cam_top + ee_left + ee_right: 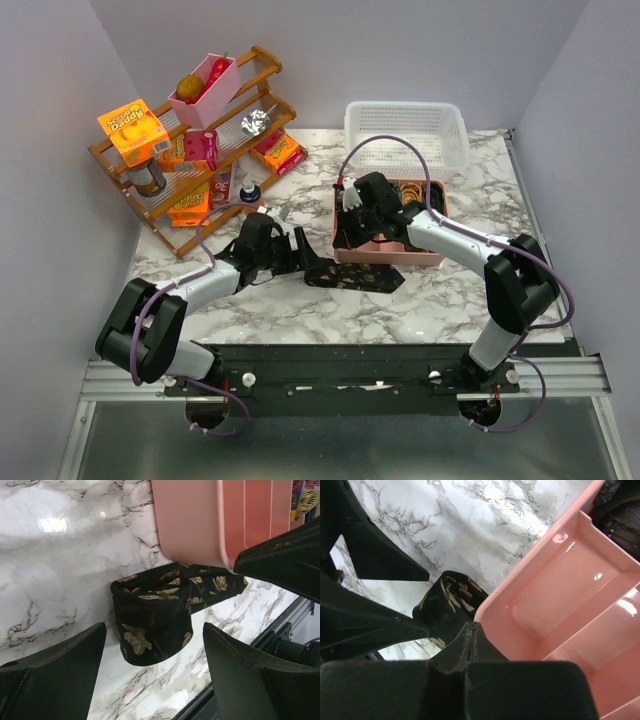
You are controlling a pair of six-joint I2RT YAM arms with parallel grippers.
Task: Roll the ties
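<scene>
- The tie [155,605] lies folded on the marble table [60,570], against the near edge of the pink tray [560,585].
- The left gripper [155,627] is spread wide, flanking the tie's folded end.
- The right gripper [471,630] has its fingers pressed together at the tray rim.

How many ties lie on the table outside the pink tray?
1: the tie lies on the marble table against the pink tray, at its near left corner. Rolled ones inside the tray may be hidden by the right arm.
</scene>
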